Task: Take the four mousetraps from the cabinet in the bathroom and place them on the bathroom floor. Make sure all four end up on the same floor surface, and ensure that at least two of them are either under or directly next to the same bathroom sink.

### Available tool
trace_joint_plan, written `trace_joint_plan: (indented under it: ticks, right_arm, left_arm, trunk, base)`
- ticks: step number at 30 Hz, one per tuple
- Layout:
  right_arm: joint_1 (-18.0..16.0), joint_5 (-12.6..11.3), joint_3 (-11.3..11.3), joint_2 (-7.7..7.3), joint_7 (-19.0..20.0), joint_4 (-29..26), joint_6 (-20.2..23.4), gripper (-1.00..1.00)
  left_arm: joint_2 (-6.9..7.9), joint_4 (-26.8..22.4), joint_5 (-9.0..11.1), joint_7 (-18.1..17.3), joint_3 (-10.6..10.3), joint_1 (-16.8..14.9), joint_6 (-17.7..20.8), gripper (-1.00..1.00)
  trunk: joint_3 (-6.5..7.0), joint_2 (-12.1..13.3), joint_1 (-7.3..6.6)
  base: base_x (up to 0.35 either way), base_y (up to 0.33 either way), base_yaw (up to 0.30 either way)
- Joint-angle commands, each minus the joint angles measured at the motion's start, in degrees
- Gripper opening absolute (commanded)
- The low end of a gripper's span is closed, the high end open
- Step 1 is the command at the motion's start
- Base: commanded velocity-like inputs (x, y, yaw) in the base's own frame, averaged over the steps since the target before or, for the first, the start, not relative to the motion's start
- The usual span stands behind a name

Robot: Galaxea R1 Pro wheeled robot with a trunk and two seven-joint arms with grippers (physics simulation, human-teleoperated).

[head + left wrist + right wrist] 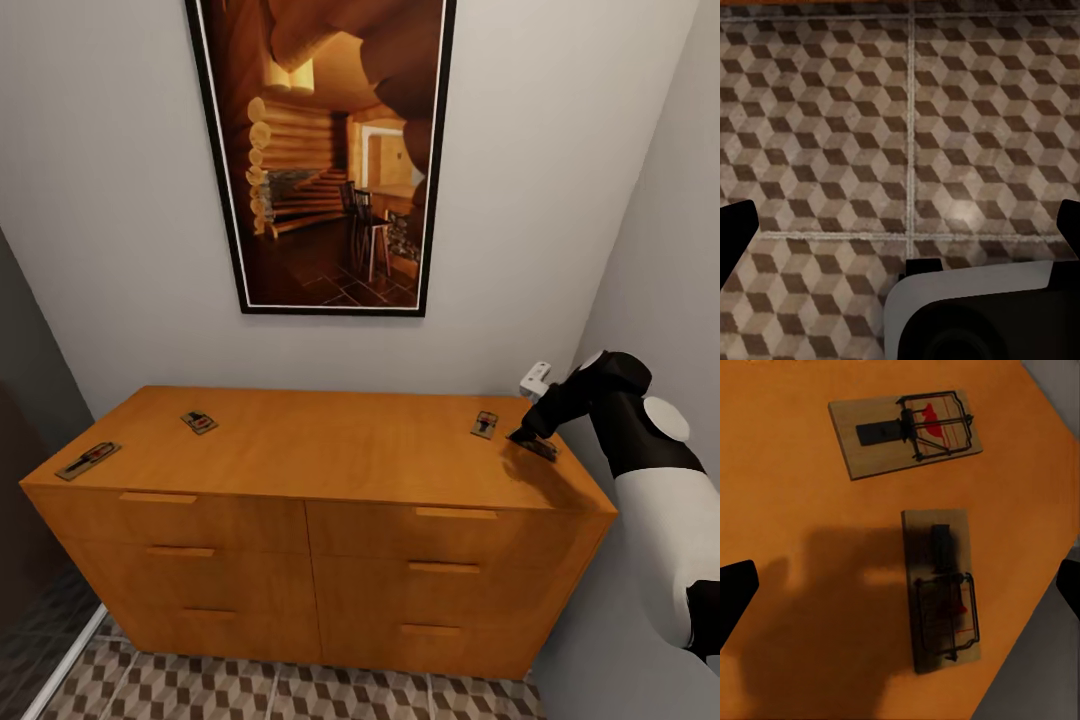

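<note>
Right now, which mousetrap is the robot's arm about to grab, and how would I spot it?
Find the wide orange-wood cabinet under the big framed picture. On its top, two small brown wooden mousetraps lie near the right-hand end. It is the one lying in shadow under the right end effector, nearest the corner; its neighbour lies unshaded.

R end effector (pixel 528 437) partly hiding 4th mousetrap (pixel 541 449)

- The cabinet (pixel 330 450) is smooth orange wood with a satin sheen.
- The mousetraps (pixel 906 431) are pale matt wooden boards with dark metal wire.
- The bathroom floor (pixel 832 127) is matt printed tile with pale grout.
</note>
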Motion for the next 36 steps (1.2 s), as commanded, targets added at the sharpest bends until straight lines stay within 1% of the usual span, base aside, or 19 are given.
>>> trace_joint_plan:
  ticks: [1,24,28,29,34,35,36]
  right_arm:
    - [0.0,0.3,0.0,0.0,0.4,-0.1,0.4,1.0]
    - [0.0,0.1,-0.3,-0.09,0.4,0.5,-0.3,1.0]
    - [0.0,0.1,-1.4,-0.07,0.4,1.2,-1.5,1.0]
    - [0.0,0.1,-2.2,-0.05,0.4,1.6,-2.1,1.0]
    - [0.0,0.0,-4.6,-0.02,0.4,2.1,-3.3,1.0]
    - [0.0,0.0,-5.5,-0.01,0.5,2.1,-3.5,1.0]
    - [0.0,-0.1,-6.0,-0.01,0.5,2.1,-3.6,1.0]
  left_arm:
    - [0.03,0.2,-0.4,-0.2,0.5,-0.1,-0.3,1.0]
    - [0.03,0.2,-0.4,-0.2,0.5,-0.1,-0.3,1.0]
    - [0.03,0.2,-0.4,-0.2,0.5,-0.1,-0.3,1.0]
    - [0.03,0.2,-0.4,-0.2,0.5,-0.1,-0.3,1.0]
    - [0.03,0.2,-0.4,-0.2,0.5,-0.1,-0.3,1.0]
    - [0.03,0.2,-0.4,-0.2,0.5,-0.1,-0.3,1.0]
    - [0.03,0.2,-0.4,-0.2,0.5,-0.1,-0.3,1.0]
  trunk:
    - [-0.06,0.0,0.0]
    - [-0.06,0.0,0.0]
    - [-0.06,0.0,0.0]
    - [-0.06,0.0,0.0]
    - [-0.06,0.0,0.0]
    - [-0.06,0.0,0.0]
    - [-0.06,0.0,0.0]
  base:
    - [0.046,0.0,0.0]
    - [0.004,0.0,0.0]
    - [0.0,0.0,0.0]
    - [0.0,0.0,0.0]
    - [0.0,0.0,0.0]
    - [0.0,0.0,0.0]
    - [0.0,0.0,0.0]
